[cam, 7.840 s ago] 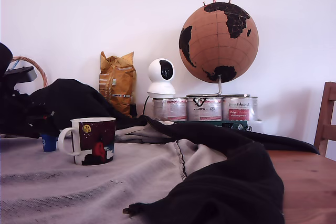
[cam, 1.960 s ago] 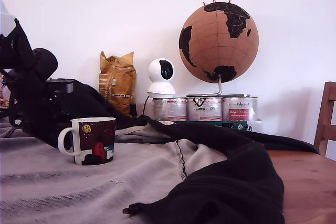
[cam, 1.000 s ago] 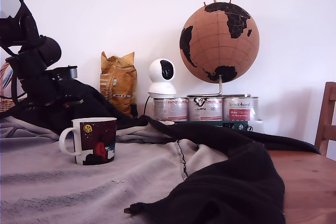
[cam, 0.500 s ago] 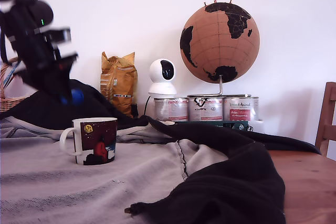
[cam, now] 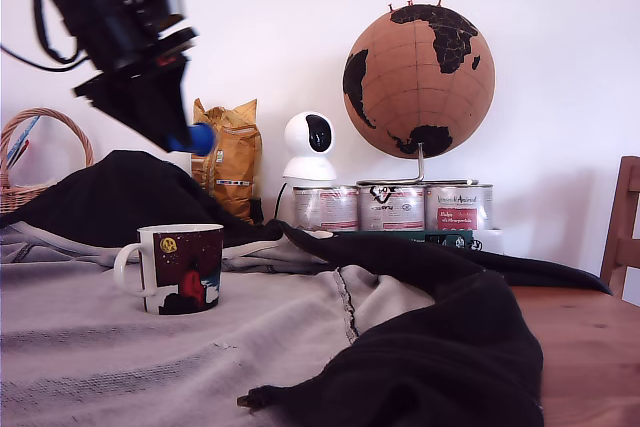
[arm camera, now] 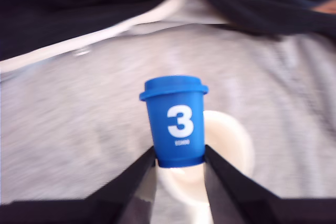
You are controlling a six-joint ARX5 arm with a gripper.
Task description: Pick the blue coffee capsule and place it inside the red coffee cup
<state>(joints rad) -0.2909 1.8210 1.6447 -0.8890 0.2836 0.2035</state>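
Note:
The blue coffee capsule (arm camera: 176,120) is a small blue cup with a white "3" on its side, and my gripper (arm camera: 179,161) is shut on its base. In the exterior view the gripper (cam: 190,140) hangs high in the air with the capsule (cam: 201,137) at its tip, above the red coffee cup (cam: 180,267). The cup stands upright on the grey cloth, white handle toward the exterior view's left. In the wrist view the cup's white rim (arm camera: 231,145) shows below and behind the capsule.
A grey cloth (cam: 120,347) and black garments (cam: 440,347) cover the table. Behind stand a wicker basket (cam: 30,162), a yellow bag (cam: 228,157), a white camera (cam: 307,147), tins (cam: 390,207) and a cork globe (cam: 418,82). A wooden chair (cam: 622,227) is at the exterior view's right.
The arm has risen from the cloth and swung toward the exterior view's right, carrying the capsule up to a spot above the cup.

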